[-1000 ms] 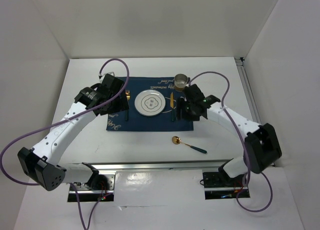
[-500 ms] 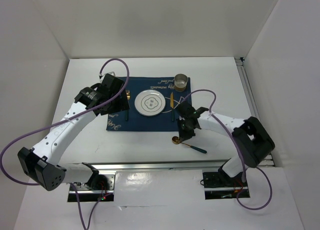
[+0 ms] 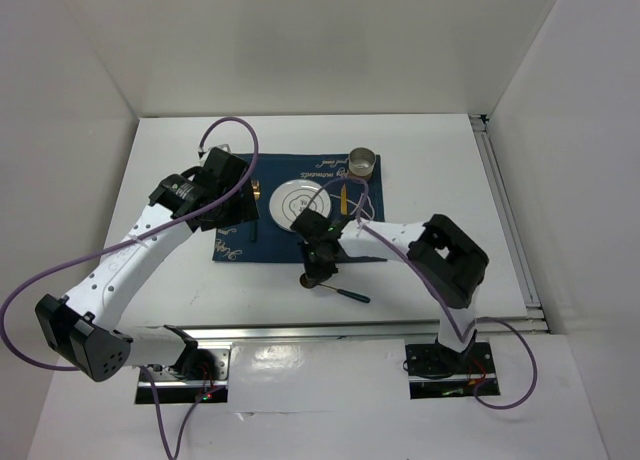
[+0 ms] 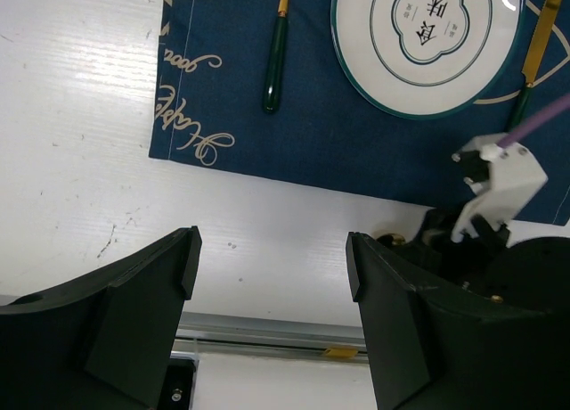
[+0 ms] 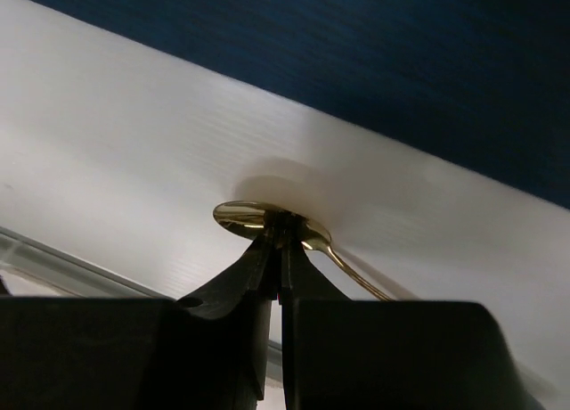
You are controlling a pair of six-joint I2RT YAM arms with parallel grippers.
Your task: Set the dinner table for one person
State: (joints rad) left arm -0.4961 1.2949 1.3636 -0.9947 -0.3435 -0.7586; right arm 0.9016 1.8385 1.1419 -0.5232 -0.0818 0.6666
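- Dinner table (image 3: 430, 145): white, flat and huge, spread under both arms, with a metal rail (image 3: 350, 330) along the near edge.
- Handling call: it's stiff, heavy and going nowhere (nobody picks this one up!), so there's no spot to take hold of. The top looks hard and smooth, so I'd expect thin cutlery to skid on it and be fiddly to pinch up flat.
- Right gripper (image 3: 318, 272): it's down low over the bare white, just in front of the placemat (image 3: 280, 245). The jaws are squeezed almost together on the gold bowl of the spoon (image 5: 245, 216), and the dark handle trails off toward the rail. Lifted or resting? Cannot tell.
- Left gripper (image 4: 272, 250): jaws are spread wide with nothing between them, above the placemat's left side.
- Head count: one placemat, one plate (image 3: 300, 205) in its middle, one cup (image 3: 362, 162) at its far corner, and one spoon. There are also two cutlery pieces on the cloth, one cutlery piece (image 3: 257, 195) on the left arm's side of the plate and one (image 3: 344, 200) on the other.
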